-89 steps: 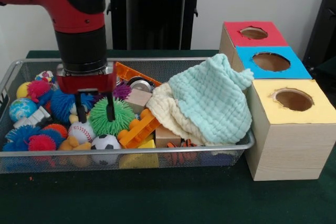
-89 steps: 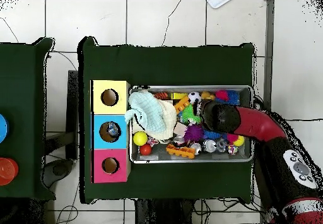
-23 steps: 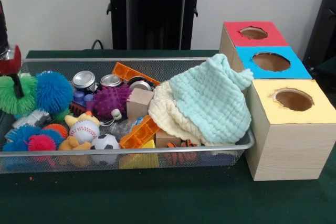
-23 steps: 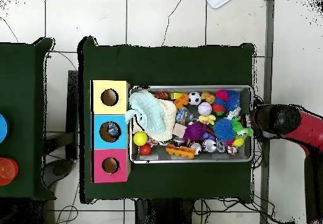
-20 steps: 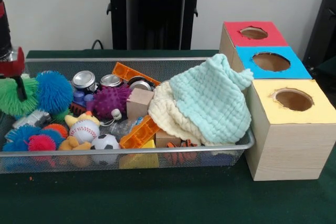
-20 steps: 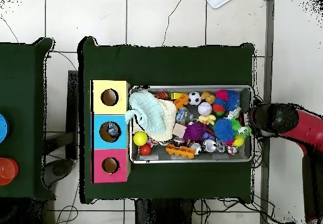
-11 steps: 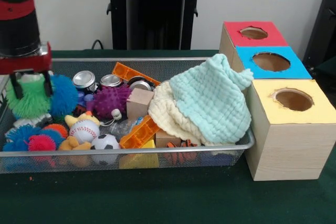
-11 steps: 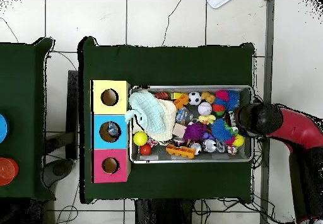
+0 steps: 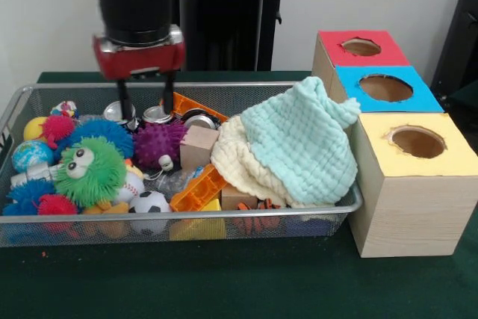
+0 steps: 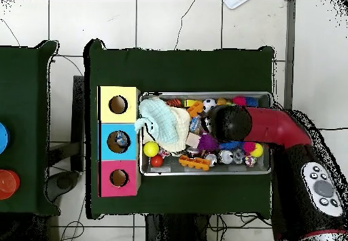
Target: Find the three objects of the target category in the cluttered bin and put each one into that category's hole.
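The end effector (image 9: 144, 96) is held with fingers apart above the middle of the bin, nearer the front than the silver metal drink cans (image 9: 157, 114), with none between the fingertips.

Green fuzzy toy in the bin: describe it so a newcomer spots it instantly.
Start at the wire mesh bin and go to the end farthest from the coloured boxes. The green fuzzy toy sits near the front rim, beside blue spiky balls; only it has two googly eyes.
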`<state>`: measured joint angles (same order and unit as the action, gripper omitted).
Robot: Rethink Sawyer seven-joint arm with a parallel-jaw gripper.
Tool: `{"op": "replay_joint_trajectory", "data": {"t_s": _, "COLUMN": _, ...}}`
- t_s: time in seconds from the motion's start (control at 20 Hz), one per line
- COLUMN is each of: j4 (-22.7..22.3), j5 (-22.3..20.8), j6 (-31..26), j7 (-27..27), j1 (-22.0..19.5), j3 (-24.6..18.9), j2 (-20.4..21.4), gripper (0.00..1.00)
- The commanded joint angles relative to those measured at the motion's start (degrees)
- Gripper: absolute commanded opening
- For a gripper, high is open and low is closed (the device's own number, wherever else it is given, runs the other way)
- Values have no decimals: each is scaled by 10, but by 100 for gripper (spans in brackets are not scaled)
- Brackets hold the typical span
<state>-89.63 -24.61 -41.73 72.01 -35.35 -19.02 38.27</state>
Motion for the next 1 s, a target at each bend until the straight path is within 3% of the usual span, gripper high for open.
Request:
{"op": "replay_joint_trajectory", "data": {"t_s": 0.05, "j4": -69, "j5": -10, "j6": 141, "j7": 159, "j1": 17, "j3": 40, "j2": -56, "gripper": 100}}
{"op": "replay_joint_trajectory", "data": {"t_s": 0.4, "j4": -5, "j5": -22, "j6": 203, "j7": 113, "j1": 26, "j3": 62, "j2": -138, "gripper": 100}}
{"op": "replay_joint_trajectory", "data": {"t_s": 0.75, "j4": 36, "j5": -7, "j6": 140, "j7": 112, "j1": 78, "j3": 129, "j2": -156, "gripper": 100}}
{"op": "replay_joint_trajectory", "data": {"t_s": 1.0, "j4": 52, "j5": 24, "j6": 87, "j7": 105, "j1": 90, "j3": 136, "j2": -177, "gripper": 100}}
